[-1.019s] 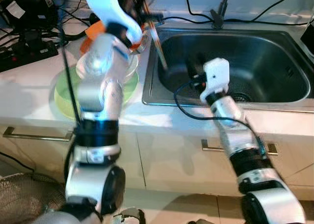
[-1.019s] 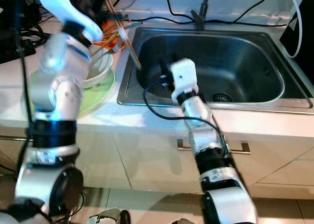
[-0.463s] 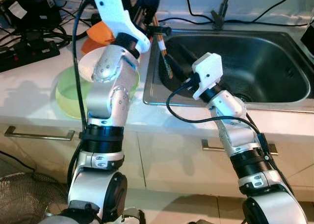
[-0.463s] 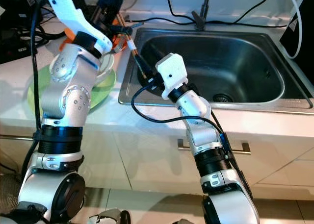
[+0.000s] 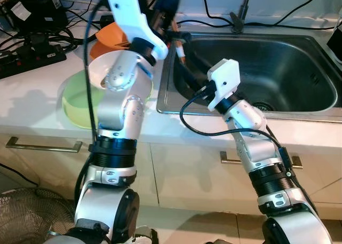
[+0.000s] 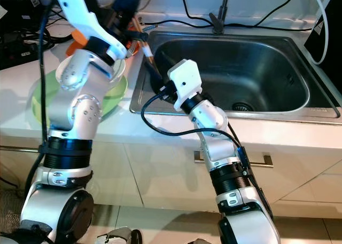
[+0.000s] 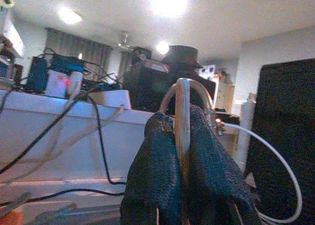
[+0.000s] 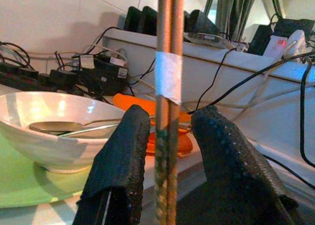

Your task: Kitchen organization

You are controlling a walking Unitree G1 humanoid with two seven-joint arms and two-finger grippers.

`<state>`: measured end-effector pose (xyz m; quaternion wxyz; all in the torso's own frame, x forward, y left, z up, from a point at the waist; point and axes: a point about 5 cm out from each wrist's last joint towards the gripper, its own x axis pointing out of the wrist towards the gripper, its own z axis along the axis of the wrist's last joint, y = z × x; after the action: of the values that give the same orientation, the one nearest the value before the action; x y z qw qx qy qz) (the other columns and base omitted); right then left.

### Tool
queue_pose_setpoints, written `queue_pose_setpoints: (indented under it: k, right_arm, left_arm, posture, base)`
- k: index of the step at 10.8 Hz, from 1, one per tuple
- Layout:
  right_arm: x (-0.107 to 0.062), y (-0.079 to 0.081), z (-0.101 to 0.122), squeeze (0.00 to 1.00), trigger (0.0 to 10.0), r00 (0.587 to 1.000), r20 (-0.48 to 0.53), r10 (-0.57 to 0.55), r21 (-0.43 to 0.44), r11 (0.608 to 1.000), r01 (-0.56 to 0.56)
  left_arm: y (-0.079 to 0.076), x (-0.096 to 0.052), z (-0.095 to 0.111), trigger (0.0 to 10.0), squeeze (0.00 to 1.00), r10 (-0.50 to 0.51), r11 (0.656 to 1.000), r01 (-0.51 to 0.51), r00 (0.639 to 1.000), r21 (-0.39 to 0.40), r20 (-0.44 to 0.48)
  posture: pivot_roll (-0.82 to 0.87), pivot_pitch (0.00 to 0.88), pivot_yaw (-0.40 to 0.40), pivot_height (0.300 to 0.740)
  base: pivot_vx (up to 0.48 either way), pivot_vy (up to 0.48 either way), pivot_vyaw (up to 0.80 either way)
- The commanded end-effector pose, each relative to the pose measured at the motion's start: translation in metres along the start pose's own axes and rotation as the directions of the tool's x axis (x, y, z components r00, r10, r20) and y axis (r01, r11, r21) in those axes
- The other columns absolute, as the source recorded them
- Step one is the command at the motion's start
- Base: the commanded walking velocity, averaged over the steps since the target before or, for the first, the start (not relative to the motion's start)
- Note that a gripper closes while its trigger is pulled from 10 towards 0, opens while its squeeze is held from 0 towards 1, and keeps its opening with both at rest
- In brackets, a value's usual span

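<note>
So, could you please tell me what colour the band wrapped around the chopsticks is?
White; the band on the chopsticks shows best in the right wrist view.

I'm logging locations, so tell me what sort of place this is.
A home kitchen counter, most likely. A stainless steel sink with a tap is set into it, a white bowl sits on a green plate, and drawer handles run below.

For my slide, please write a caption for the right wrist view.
Right gripper open around taped chopsticks, with a white bowl holding a spoon behind.
</note>
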<state>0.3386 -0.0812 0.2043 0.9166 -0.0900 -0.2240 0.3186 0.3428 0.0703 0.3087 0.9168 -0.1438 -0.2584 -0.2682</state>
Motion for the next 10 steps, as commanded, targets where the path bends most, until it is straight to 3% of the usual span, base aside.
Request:
queue_pose_setpoints:
  k: [1,7,8,9,10]
  right_arm:
    - [0.0022,0.0043,0.0044,0.00,10.0,1.000,0.018,0.019,0.017,1.000,-0.019]
    - [0.0101,0.0024,-0.0001,0.00,10.0,0.997,-0.021,-0.074,0.010,0.997,0.074]
    - [0.0100,0.0004,-0.0016,0.00,1.7,0.996,-0.029,-0.090,0.010,0.996,0.090]
    - [0.0099,0.0000,-0.0019,0.00,0.0,0.995,-0.031,-0.094,0.010,0.995,0.095]
    - [0.0102,-0.0001,-0.0021,0.00,0.0,0.995,-0.032,-0.098,0.008,0.995,0.098]
  left_arm:
    - [-0.0027,-0.0011,-0.0052,10.0,0.00,-0.021,1.000,0.021,1.000,-0.012,-0.022]
    - [-0.0101,-0.0025,-0.0096,10.0,0.00,-0.062,0.998,0.061,0.997,-0.031,-0.050]
    - [-0.0116,-0.0022,-0.0096,10.0,0.00,-0.067,0.997,0.066,0.996,-0.031,-0.050]
    - [-0.0119,-0.0021,-0.0095,10.0,0.00,-0.069,0.997,0.067,0.996,-0.031,-0.050]
    - [-0.0119,-0.0021,-0.0092,10.0,0.00,-0.070,0.997,0.069,0.996,-0.029,-0.051]
  posture:
    - [0.05,0.026,0.039,0.740]
    - [0.06,0.035,0.040,0.740]
    - [0.06,0.037,0.041,0.740]
    - [0.06,0.037,0.041,0.740]
    - [0.06,0.041,0.041,0.740]
  base:
    - [0.000,0.000,0.00]
    - [0.000,0.000,0.00]
    - [0.000,0.000,0.00]
    - [0.000,0.000,0.00]
    - [0.000,0.000,0.00]
